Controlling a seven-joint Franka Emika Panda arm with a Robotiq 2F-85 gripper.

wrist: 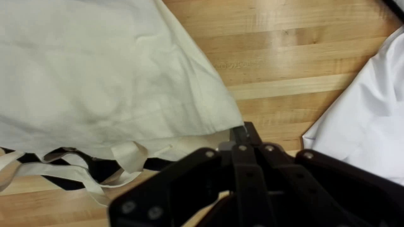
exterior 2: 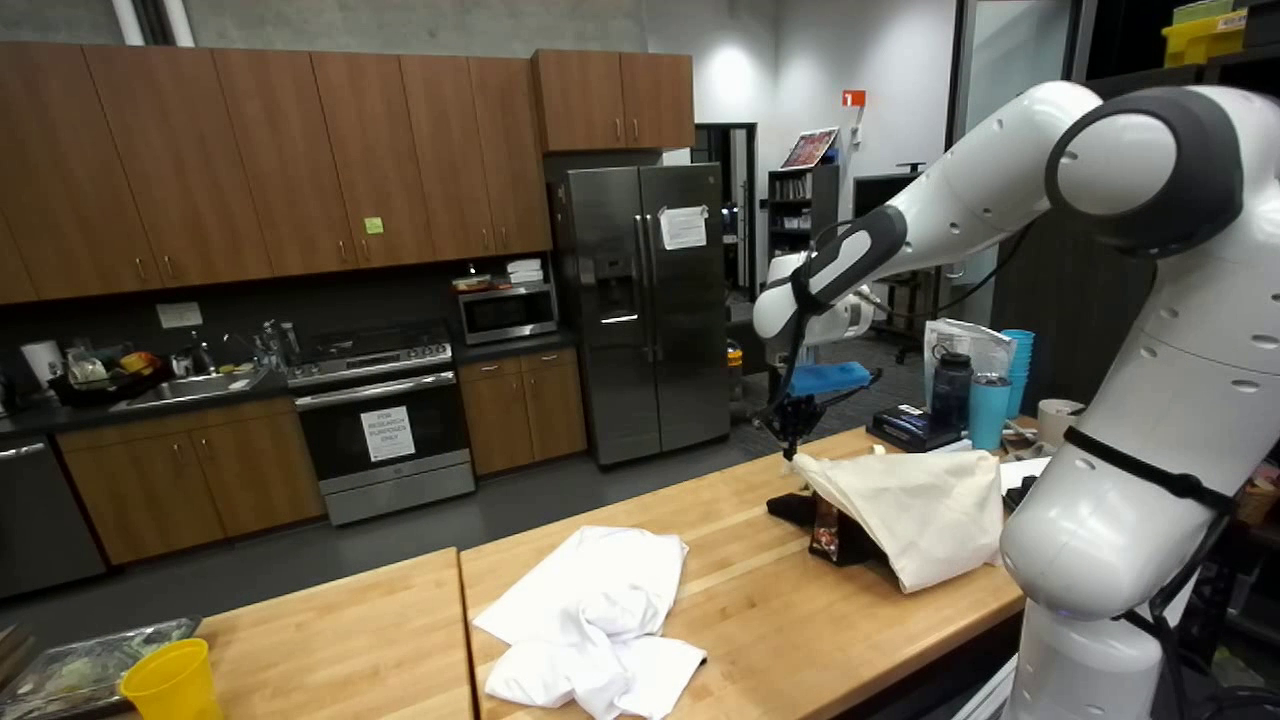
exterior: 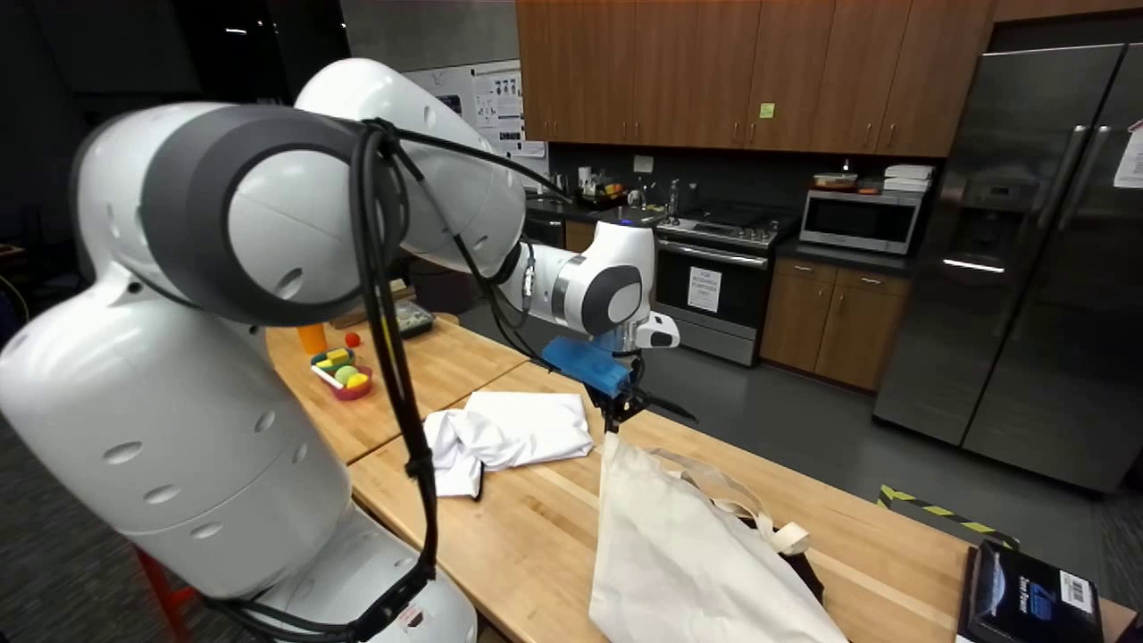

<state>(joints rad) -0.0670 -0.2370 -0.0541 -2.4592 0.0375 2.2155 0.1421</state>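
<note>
Wrist view: one bag (wrist: 110, 78) in one tool (wrist: 245, 133), one cloth (wrist: 366, 126) apart.
</note>
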